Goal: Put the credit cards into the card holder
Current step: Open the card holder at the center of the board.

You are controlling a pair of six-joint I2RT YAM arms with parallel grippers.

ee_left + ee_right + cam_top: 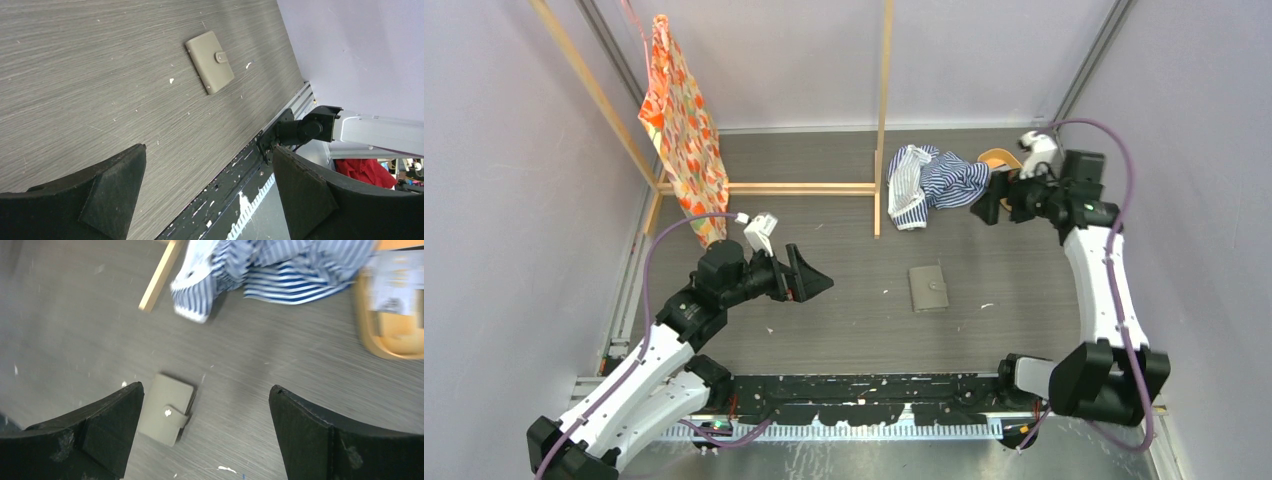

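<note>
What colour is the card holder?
The card holder is plain grey-taupe, with a silvery snap; clearest in the left wrist view.

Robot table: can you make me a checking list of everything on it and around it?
Surface: grey wood-grain table, dotted with small white flecks.
Job's things: card holder lies flat mid-table, snapped shut; a pale card, probably a credit card, sits in the tan tray.
Clutter: striped cloth bunched beside the tray; orange patterned cloth hanging from the wooden frame.
Claws: left claw open and empty; right claw open and empty.
Cables: a purple cable loops along each arm.
Surroundings: pale lilac walls.
</note>
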